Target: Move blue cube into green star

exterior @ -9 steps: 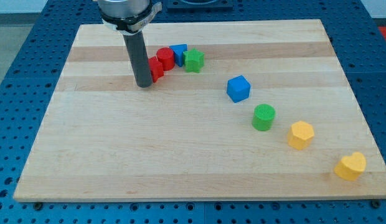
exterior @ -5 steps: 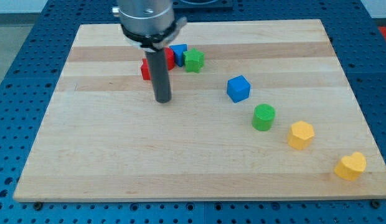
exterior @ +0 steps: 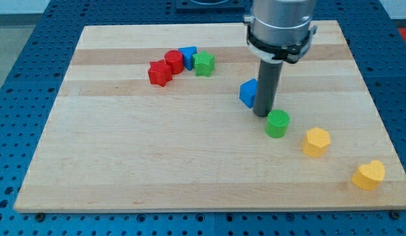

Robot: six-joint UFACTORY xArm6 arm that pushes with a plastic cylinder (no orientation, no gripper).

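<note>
tip (exterior: pixel 261 115) bare rod, grips nothing, at blue cube (exterior: pixel 247 92) 4 o'clock | green star (exterior: pixel 203 63) at cube's 10 o'clock, well apart | push not done

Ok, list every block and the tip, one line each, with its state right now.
my tip: down on the board, at the blue cube's right side, just above the green cylinder.
blue cube: partly hidden behind the rod.
green cylinder: upright.
green star: touching the other blue block.
red cylinder: beside the red block.
yellow hexagon: alone.
yellow heart: alone, near the board's edge.
</note>
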